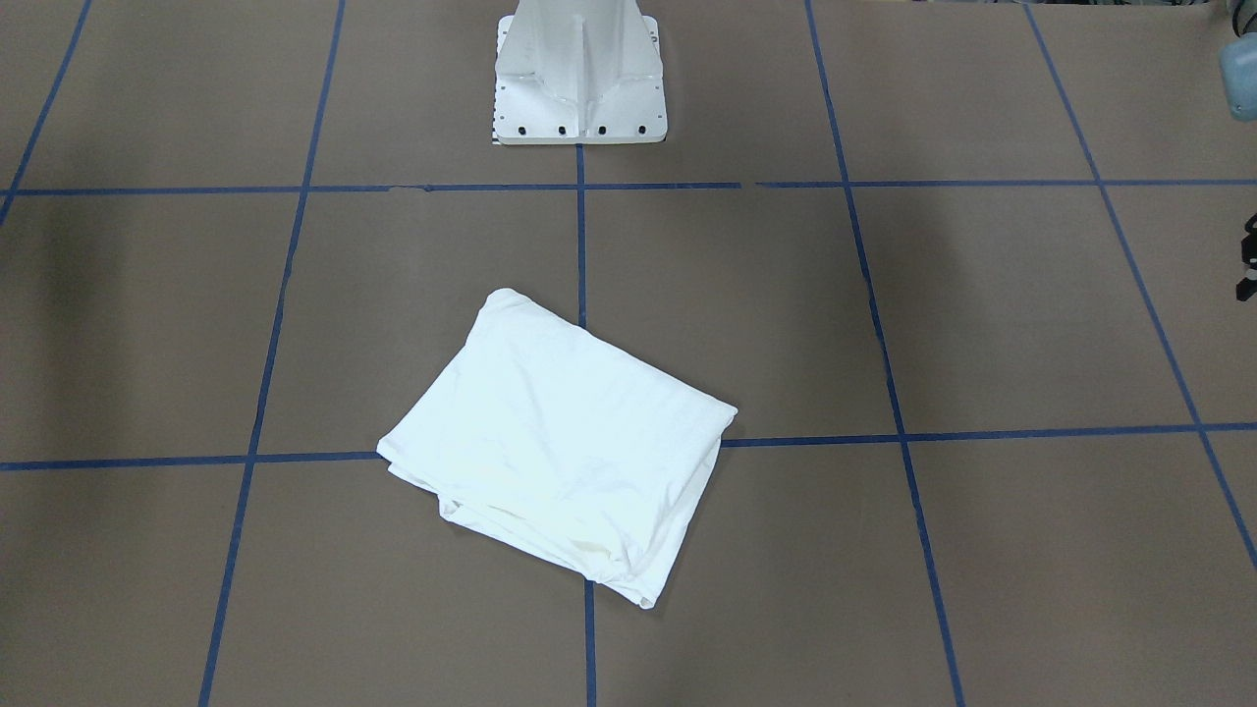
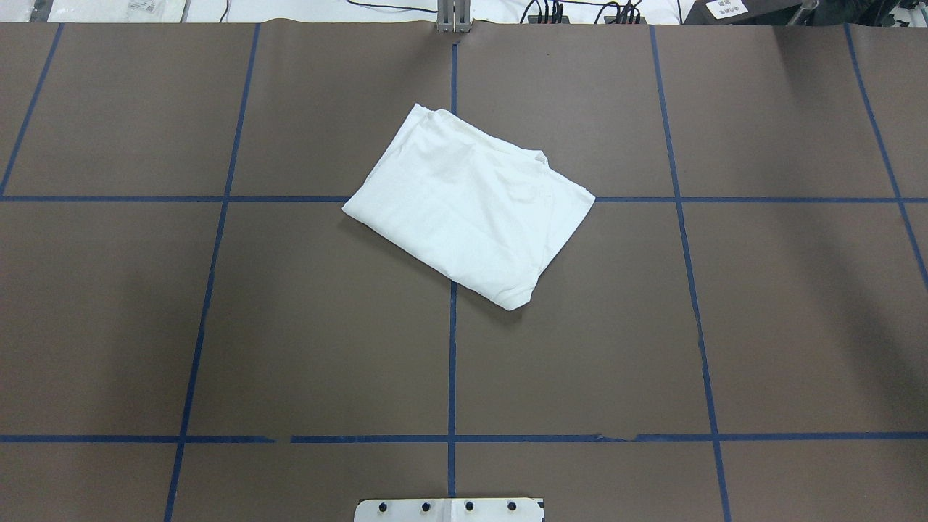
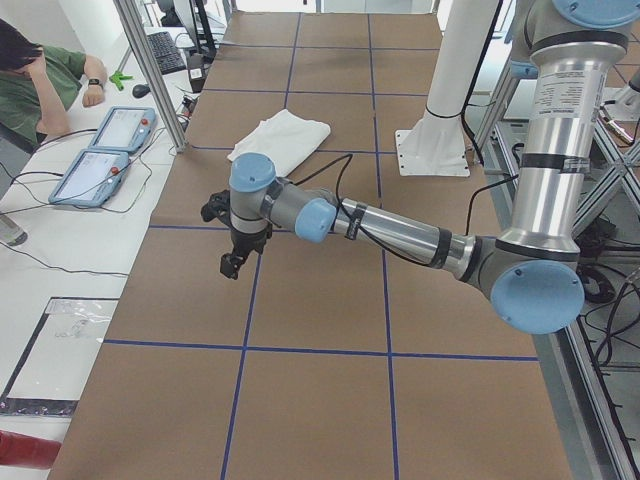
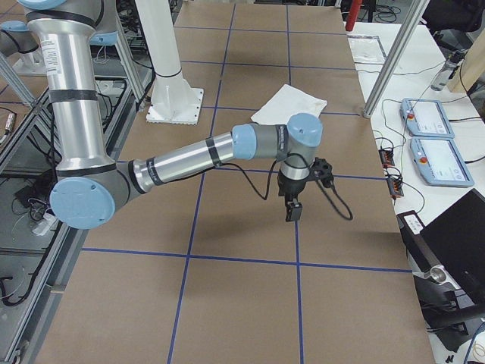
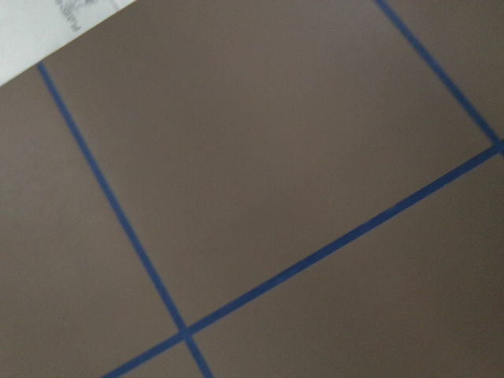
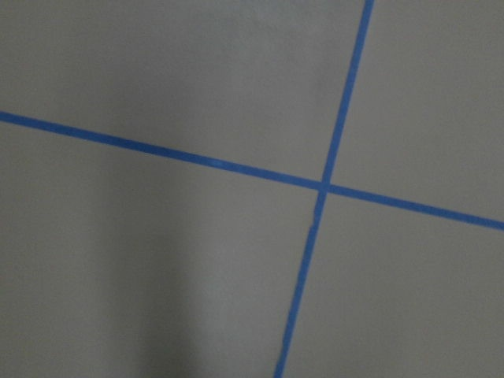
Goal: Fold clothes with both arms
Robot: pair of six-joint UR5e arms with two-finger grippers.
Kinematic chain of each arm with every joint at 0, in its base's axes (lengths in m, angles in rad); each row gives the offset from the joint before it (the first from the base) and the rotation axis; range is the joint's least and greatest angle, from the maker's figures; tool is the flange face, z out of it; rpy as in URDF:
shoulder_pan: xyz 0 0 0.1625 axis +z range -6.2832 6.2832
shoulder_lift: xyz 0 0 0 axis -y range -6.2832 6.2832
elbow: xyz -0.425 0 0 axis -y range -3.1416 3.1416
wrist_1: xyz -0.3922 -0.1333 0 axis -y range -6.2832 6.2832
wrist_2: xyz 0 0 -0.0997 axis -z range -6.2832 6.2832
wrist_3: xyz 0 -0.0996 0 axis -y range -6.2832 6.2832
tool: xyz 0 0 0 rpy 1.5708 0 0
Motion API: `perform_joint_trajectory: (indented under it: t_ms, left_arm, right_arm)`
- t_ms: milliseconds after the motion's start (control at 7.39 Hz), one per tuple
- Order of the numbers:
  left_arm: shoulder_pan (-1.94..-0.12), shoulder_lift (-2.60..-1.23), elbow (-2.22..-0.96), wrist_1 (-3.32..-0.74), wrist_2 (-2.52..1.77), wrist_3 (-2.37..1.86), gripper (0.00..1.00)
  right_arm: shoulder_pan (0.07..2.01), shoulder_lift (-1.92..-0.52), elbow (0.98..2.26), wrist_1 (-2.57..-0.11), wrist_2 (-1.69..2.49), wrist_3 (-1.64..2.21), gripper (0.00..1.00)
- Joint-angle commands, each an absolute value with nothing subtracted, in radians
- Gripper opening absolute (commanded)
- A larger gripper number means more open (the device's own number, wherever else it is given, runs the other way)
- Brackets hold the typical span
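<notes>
Overhead exterior shows the folded white shirt lying askew on the table, over a crossing of the blue tape lines. My left gripper and right gripper hang above the table, well apart from the shirt. I cannot tell how wide either is open.

The brown tabletop, gridded with blue tape, carries a folded white shirt over a tape crossing and a white pedestal base.
</notes>
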State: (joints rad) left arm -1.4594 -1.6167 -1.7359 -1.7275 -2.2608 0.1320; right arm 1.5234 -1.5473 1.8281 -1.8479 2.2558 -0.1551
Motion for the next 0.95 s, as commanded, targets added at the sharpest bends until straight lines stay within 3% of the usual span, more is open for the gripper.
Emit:
perform_joint_trajectory:
  t_ms: [0, 271, 812]
  left_arm:
    - [-1.554, -1.582, -1.692, -1.695, -2.263, 0.129, 1.00]
    - [-1.583, -1.565, -1.625, -1.686, -2.322, 0.132, 1.00]
    - [-1.594, -1.516, -1.621, -1.657, -2.364, 0.135, 1.00]
  right_arm:
    - [1.597, -1.783, 1.830, -1.655, 2.287, -0.192, 1.00]
    - [1.598, -1.818, 1.830, -1.620, 2.333, -0.163, 1.00]
    - [1.598, -1.806, 1.855, -1.614, 2.335, -0.098, 1.00]
